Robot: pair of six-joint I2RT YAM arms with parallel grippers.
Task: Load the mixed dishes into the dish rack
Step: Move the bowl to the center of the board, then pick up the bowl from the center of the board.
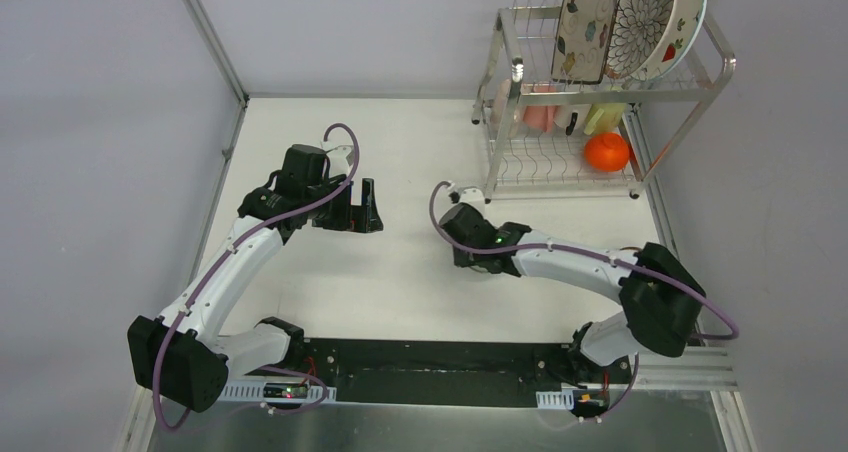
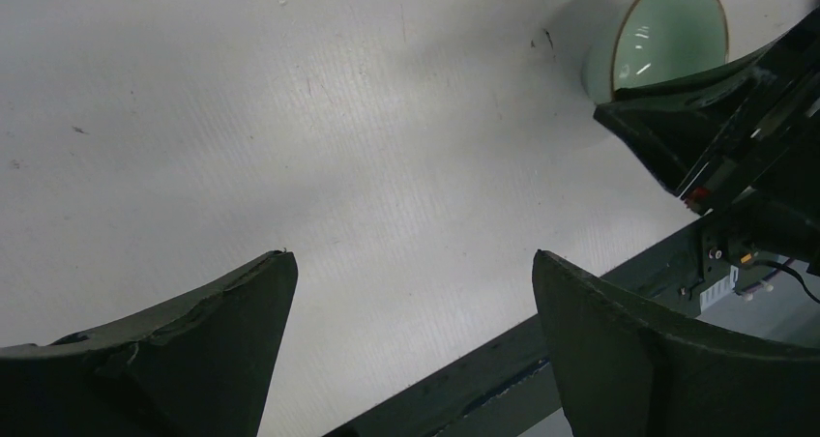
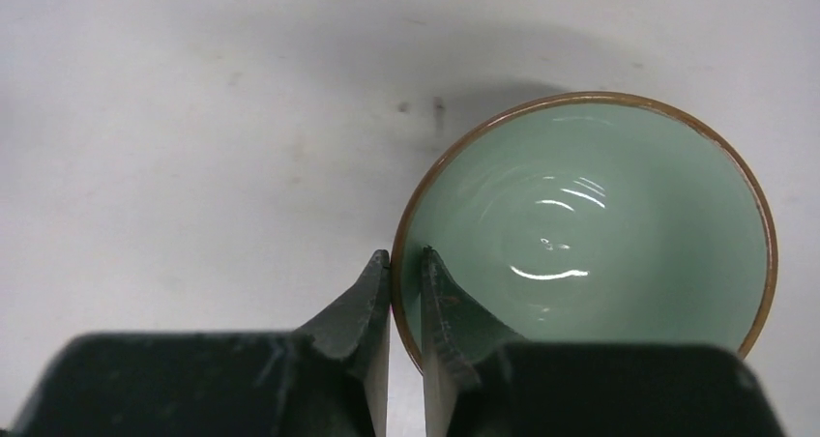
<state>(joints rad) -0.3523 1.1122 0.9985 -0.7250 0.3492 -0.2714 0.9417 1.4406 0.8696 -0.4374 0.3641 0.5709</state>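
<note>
Right tool [image 1: 462,240] sits low over the bench [image 1: 400,162] in the overhead view and hides its target. The left tool [image 1: 355,220] stands apart, jaws wide, holding nothing. The dish rack [image 1: 600,92] occupies the far right corner.

From the left wrist, the pale green bowl [image 2: 667,36] rests on the bench, outside the rack.

From the right wrist, the right tool pinches the bowl's rim, one finger inside, one outside. Glazed ceramic is probably rigid, slippery and easily chipped. A rim pinch may let it swing, so lift slowly.
</note>
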